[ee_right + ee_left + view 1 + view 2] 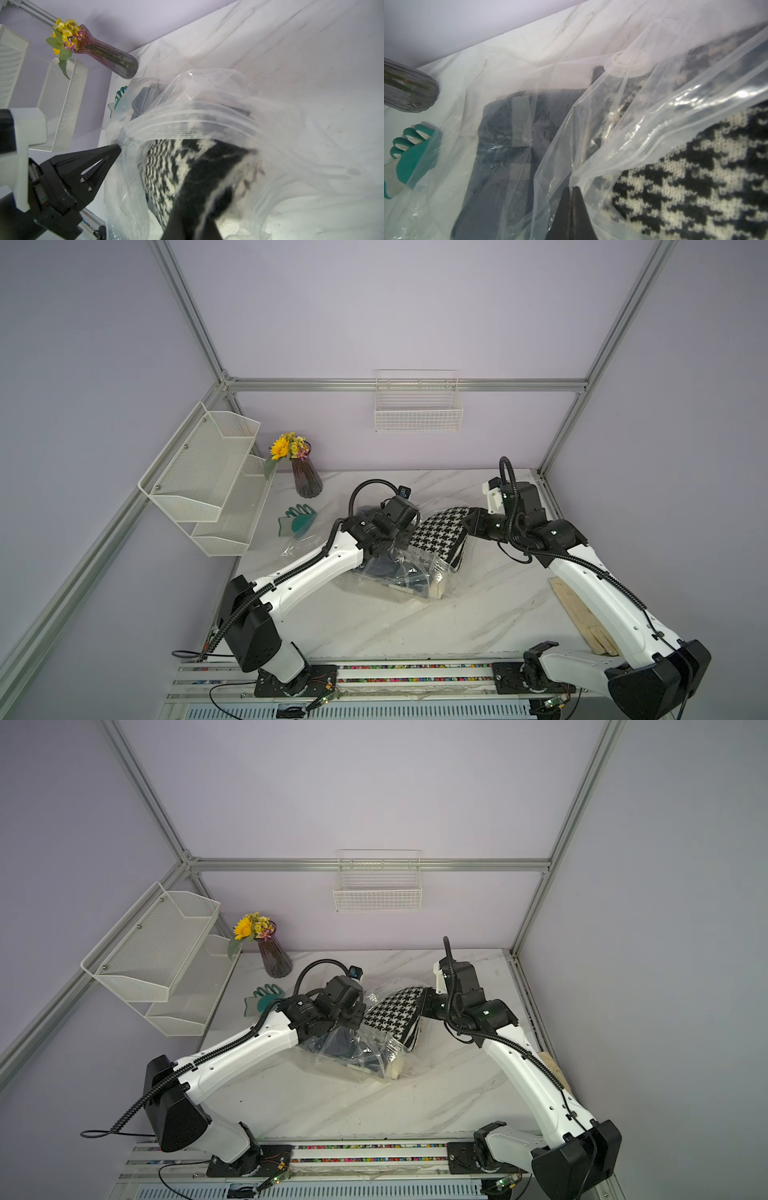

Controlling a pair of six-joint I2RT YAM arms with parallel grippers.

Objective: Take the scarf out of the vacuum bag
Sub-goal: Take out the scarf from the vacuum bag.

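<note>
Our left jaws pinch the vacuum bag (633,124) rim; our right jaws clamp the scarf (166,170).

In the mouth of the vacuum bag (376,587): scarf (440,535). Left of the bag: gloves (299,522), vase (307,483) behind them. Right of it: something tan (582,616).

Soft even light; glare on vacuum bag (643,116); scarf (187,176) blurred close to wrist lens.
</note>
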